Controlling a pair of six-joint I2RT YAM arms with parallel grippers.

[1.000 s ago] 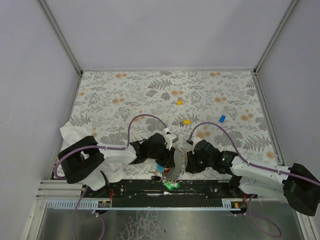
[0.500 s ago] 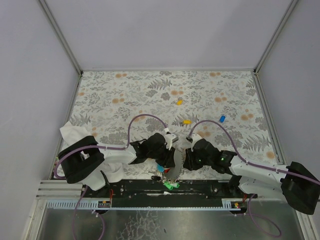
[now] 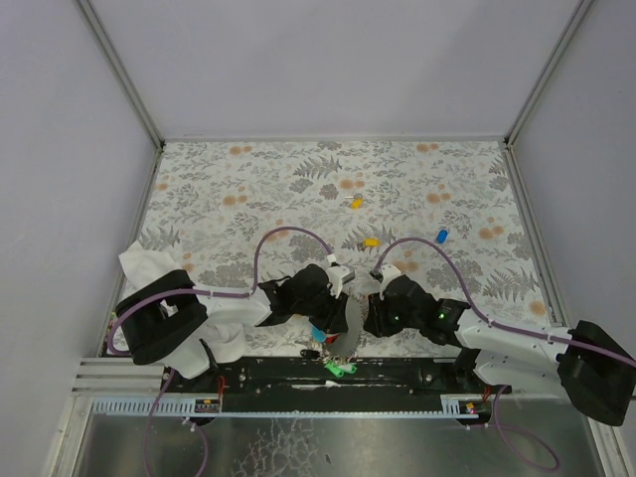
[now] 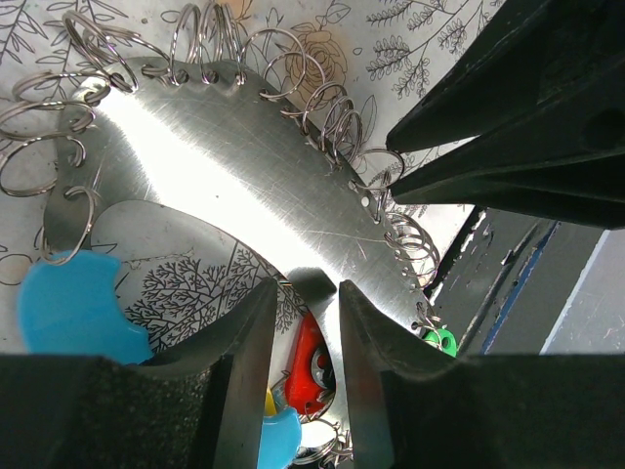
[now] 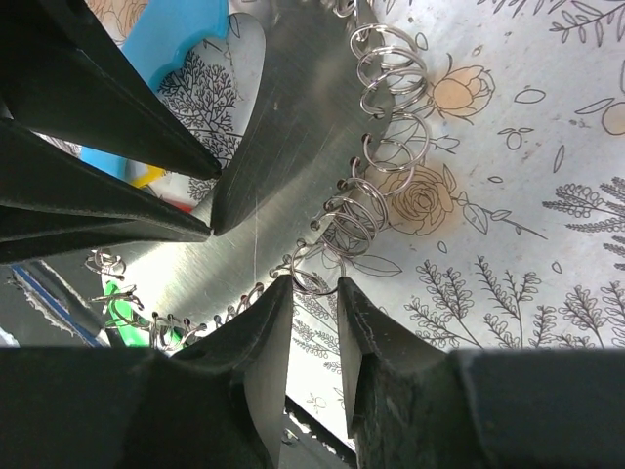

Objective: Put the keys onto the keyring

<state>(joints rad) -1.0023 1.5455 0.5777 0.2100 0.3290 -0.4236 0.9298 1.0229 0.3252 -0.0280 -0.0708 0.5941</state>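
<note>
Top external view: two robot arms meet low in the middle of a flowered table (image 3: 248, 189), both bent over the keyring, which lies at the near edge.

Left wrist view: the keyring (image 4: 225, 166) is a curved, shiny metal plate with small split rings (image 5: 388, 68) crowded along its outer edge. The left gripper (image 4: 305, 293) is part open, its fingers astride the plate's inner edge but not clamping it.

Right wrist view: the right gripper (image 5: 311, 285) is open about as far, with one ring set between its fingertips. It is open too wide to pinch that ring.

The step in hand looks like preparing a ring to take a key. The next move probably calls for a loose key to be fetched and its hole worked onto the ring's coil, while the left arm closes on the plate to keep it from sliding.

Counts:
- Three keys lie loose and well apart from the arms: a yellow key (image 3: 357, 202), a second yellow key (image 3: 372, 241) and a blue key (image 3: 441, 236).
- Beside the plate are a red key (image 4: 309, 366), a green key (image 4: 441, 340), a large blue head (image 4: 73, 308), a smaller blue piece (image 4: 280, 437) and a yellow sliver (image 4: 268, 401).
- There are well over a dozen rings, but they overlap too much for an exact count.
</note>
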